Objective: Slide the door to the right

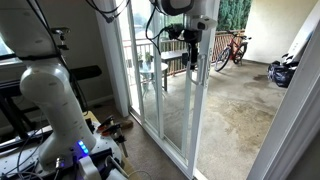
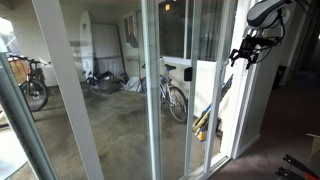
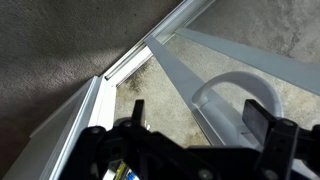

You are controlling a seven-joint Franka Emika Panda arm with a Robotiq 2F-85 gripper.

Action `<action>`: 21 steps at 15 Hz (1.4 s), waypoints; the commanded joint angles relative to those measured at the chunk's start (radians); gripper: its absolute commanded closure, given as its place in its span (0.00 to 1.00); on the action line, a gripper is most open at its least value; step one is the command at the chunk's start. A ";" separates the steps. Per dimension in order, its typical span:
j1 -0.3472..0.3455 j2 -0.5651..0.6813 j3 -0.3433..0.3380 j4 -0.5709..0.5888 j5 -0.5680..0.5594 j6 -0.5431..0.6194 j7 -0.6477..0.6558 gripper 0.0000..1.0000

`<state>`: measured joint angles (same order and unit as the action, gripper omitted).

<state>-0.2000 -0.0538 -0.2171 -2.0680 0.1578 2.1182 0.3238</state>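
The door is a tall clear glass pane in a narrow white frame, seen in both exterior views (image 1: 197, 105) (image 2: 153, 100). My gripper (image 1: 192, 38) (image 2: 246, 48) is high up at the door's vertical edge. In the wrist view the gripper (image 3: 197, 115) is open, and its two dark fingers stand on either side of the door's white loop handle (image 3: 235, 92) without visibly touching it. The white door frame (image 3: 80, 125) runs diagonally past the left finger. Whether the fingers reach around the handle or hover in front of it cannot be told.
Outside is a concrete patio (image 1: 235, 100) with a bicycle (image 1: 232, 48) and a railing. A wide white jamb post (image 2: 60, 80) stands in an exterior view. The robot's white base (image 1: 50, 95) and cables sit indoors beside the door track.
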 commanded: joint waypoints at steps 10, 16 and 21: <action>-0.011 0.060 -0.011 0.150 0.084 0.003 -0.019 0.00; -0.016 0.161 -0.014 0.223 0.078 -0.003 -0.003 0.00; -0.016 0.131 -0.013 0.198 0.071 -0.045 -0.041 0.00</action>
<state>-0.2076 0.0631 -0.2364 -1.8787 0.2124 2.0992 0.3210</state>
